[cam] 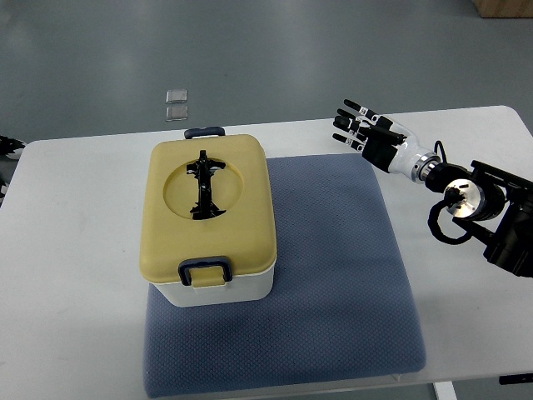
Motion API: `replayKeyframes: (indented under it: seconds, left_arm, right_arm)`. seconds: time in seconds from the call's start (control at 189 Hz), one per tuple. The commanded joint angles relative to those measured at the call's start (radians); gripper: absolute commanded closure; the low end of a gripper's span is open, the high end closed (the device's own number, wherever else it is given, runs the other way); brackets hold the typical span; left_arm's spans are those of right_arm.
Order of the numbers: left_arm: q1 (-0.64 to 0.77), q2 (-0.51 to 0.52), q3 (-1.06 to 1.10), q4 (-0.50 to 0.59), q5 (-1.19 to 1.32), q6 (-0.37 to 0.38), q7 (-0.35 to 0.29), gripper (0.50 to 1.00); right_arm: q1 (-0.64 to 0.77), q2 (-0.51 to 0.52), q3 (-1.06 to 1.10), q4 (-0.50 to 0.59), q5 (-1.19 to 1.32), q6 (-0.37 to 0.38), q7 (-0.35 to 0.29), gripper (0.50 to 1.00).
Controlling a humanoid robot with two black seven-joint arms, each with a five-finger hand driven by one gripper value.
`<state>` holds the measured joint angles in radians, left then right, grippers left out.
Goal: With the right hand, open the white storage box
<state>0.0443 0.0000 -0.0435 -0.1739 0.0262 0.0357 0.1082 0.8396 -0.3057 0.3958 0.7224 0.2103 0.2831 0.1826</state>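
A white storage box (218, 288) with a closed yellow lid (208, 208) stands on the left part of a blue-grey mat (333, 267). The lid has a black folded handle (202, 185) in a round recess and dark blue latches at the near side (205, 271) and the far side (205, 132). My right hand (360, 127) is open, fingers spread, above the table's far right part, well to the right of the box and not touching it. A small part of my left arm (8, 150) shows at the left edge.
The white table (75, 275) carries the mat and the box. Two small clear squares (176, 104) lie on the grey floor beyond the table. A brown box corner (504, 7) shows at the top right.
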Motion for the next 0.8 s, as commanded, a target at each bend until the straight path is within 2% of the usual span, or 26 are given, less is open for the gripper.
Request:
replayKeyframes:
  seconds: [0.0,0.594,0.795]
  left_arm:
    - [-0.003,0.000,0.001,0.001,0.000,0.003,-0.001,0.500]
    - [-0.004,0.000,-0.001,0.001,0.001,0.006,-0.001,0.500]
    - [-0.004,0.000,0.002,0.002,0.000,0.006,-0.001,0.500]
  right_arm:
    - [-0.001,0.000,-0.002,0.000,0.000,-0.001,0.000,0.560]
    - [-0.001,0.008,0.001,0.003,-0.005,-0.009,-0.002,0.560]
    - [0.018,0.005,0.001,0.003,-0.008,-0.005,0.031,0.560]
